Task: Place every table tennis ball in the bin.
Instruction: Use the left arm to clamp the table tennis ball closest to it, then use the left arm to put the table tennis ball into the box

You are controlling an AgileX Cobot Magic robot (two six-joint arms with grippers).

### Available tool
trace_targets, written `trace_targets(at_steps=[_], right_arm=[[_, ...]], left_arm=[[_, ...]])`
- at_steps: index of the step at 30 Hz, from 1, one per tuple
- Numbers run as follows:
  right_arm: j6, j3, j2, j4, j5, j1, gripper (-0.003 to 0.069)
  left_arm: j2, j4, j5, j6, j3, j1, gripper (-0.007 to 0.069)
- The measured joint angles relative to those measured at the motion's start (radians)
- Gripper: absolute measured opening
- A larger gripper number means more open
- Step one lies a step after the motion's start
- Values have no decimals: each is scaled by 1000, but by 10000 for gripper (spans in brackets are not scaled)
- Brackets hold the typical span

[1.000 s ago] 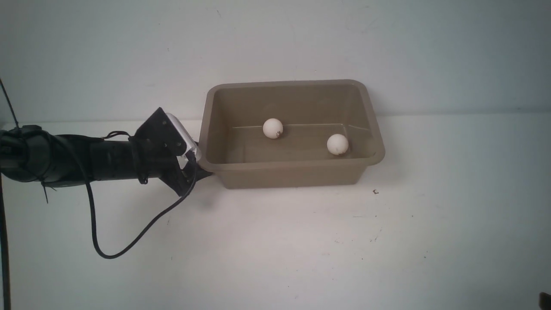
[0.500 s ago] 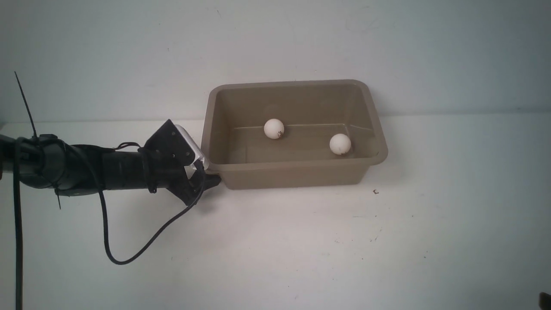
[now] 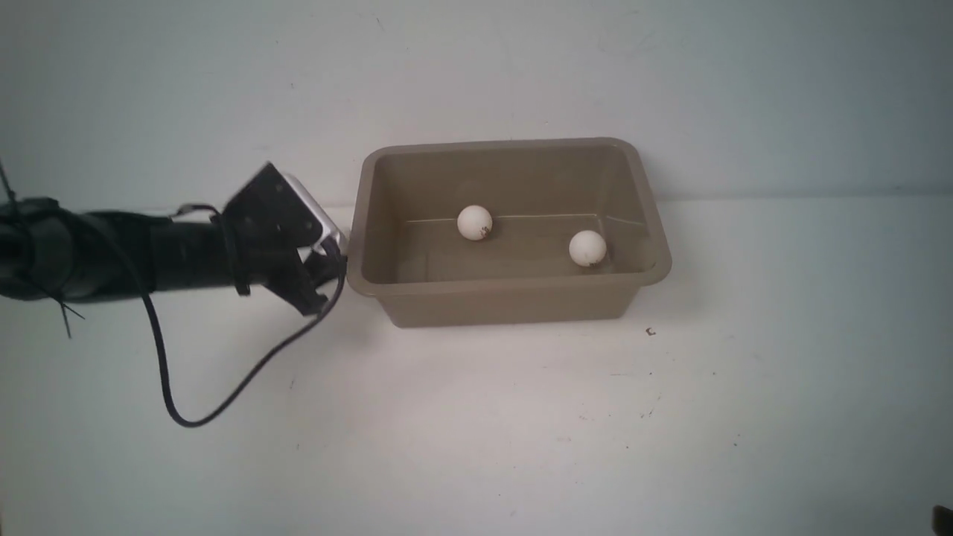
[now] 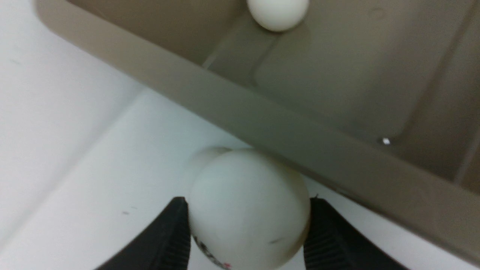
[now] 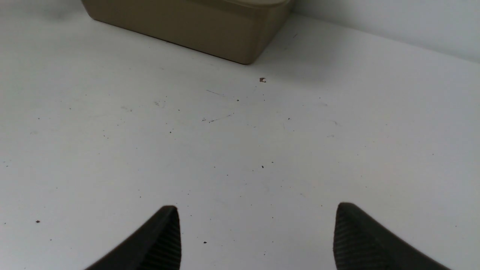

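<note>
Soft, even light falls from overhead. The front view is dim and greyish, brightest on the worktop (image 3: 521,417) to the right of the left tool (image 4: 248,204). Faint shadows lie under that tool and along the bin (image 3: 506,301). Between its fingers the ball (image 4: 243,180) is blurred by closeness. Ahead of the right tool (image 5: 257,225), the worktop's specks stay sharp.

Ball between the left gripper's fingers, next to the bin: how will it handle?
Probably slippery: the ball is a smooth sphere that the left gripper pinches at just two sides. Likely stiff: no dent shows at the fingers. Likely rolls on the bin's flat floor.
</note>
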Motion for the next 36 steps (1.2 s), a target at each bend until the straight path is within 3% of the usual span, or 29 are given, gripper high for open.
trace_targets(at_steps=[9, 12, 16, 24, 26, 30, 36], right_arm=[[0, 0, 0, 0, 0, 0, 496], [0, 0, 0, 0, 0, 0, 496], [0, 0, 0, 0, 0, 0, 496], [0, 0, 0, 0, 0, 0, 496], [0, 0, 0, 0, 0, 0, 496], [0, 0, 0, 0, 0, 0, 496], [0, 0, 0, 0, 0, 0, 496]], left_arm=[[-125, 10, 5, -28, 0, 0, 345], [-127, 0, 104, -25, 0, 0, 345], [-116, 0, 228, 40, -1, -11, 345], [-59, 3, 253, 113, -18, -63, 347], [-57, 4, 253, 116, -18, -66, 365], [-56, 3, 253, 117, -18, -77, 490], [-72, 3, 238, 92, -18, -66, 498]])
